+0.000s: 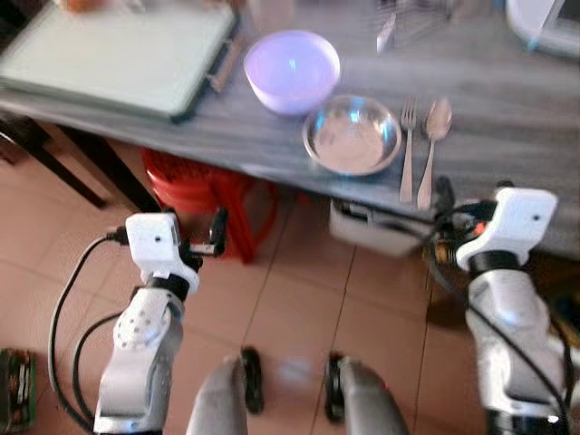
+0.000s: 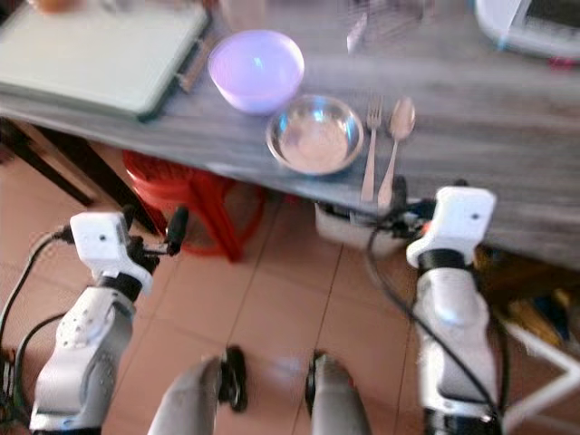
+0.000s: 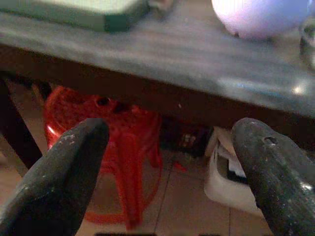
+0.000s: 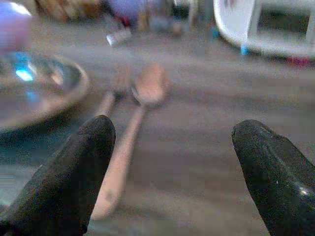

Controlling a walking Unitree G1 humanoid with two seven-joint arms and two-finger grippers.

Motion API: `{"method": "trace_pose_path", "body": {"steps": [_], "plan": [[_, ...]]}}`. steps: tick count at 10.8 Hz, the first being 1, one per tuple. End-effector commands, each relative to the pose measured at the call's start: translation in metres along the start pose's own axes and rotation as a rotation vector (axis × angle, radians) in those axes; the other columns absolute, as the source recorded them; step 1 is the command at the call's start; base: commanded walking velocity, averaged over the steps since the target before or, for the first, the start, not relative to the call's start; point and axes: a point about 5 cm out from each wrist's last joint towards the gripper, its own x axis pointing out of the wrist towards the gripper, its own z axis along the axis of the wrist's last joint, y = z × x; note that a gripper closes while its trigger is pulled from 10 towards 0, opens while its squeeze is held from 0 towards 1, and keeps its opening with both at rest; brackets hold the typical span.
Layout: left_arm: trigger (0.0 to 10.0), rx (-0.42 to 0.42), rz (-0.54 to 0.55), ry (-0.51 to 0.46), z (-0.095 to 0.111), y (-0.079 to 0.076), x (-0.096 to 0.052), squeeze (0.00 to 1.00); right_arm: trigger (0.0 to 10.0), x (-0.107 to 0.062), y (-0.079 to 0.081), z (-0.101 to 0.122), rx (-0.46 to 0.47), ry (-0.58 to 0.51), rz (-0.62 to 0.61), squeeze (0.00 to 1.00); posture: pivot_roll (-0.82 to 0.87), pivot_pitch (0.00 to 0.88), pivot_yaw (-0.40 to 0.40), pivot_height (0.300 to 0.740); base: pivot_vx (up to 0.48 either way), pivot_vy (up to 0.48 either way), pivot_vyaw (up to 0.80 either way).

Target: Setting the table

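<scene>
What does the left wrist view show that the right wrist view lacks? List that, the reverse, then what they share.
Left wrist view: red stool and white box under the table, green tray on top. Right wrist view: fork and spoon side by side. Shared: lilac bowl, steel bowl, the table; left gripper and right gripper both open.

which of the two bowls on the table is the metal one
The steel bowl nearest the table edge, beside the fork; the other bowl behind it is lilac and opaque.

Soft daylight, all views motion-blurred, with glare on the steel bowl point(image 1: 352, 135).
</scene>
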Motion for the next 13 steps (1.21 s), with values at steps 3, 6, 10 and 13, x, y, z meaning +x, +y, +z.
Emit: {"method": "trace_pose_path", "body": {"steps": [3,6,10,13], "plan": [[10.0,0.000,0.018,-0.020,-0.002,0.000,0.010,0.00,10.0,0.002,0.010,-0.002,-0.025,-0.039,0.012,0.00,-0.05,0.086,0.017,0.740,0.000,0.000,0.00],[10.0,-0.012,0.008,-0.037,-0.002,-0.006,0.017,0.00,10.0,0.007,0.015,-0.004,-0.039,-0.058,0.030,0.00,-0.05,0.078,0.017,0.740,-0.279,0.000,0.00],[10.0,-0.009,0.011,-0.048,-0.002,-0.005,0.020,0.00,10.0,0.011,0.010,-0.013,-0.025,-0.035,0.000,0.00,-0.05,0.076,0.012,0.740,-0.284,0.000,0.00],[10.0,0.006,0.016,-0.072,0.002,-0.001,0.027,0.00,10.0,0.016,0.017,-0.013,-0.005,-0.049,0.032,0.00,-0.04,0.063,0.012,0.740,-0.257,0.000,0.00]]}}
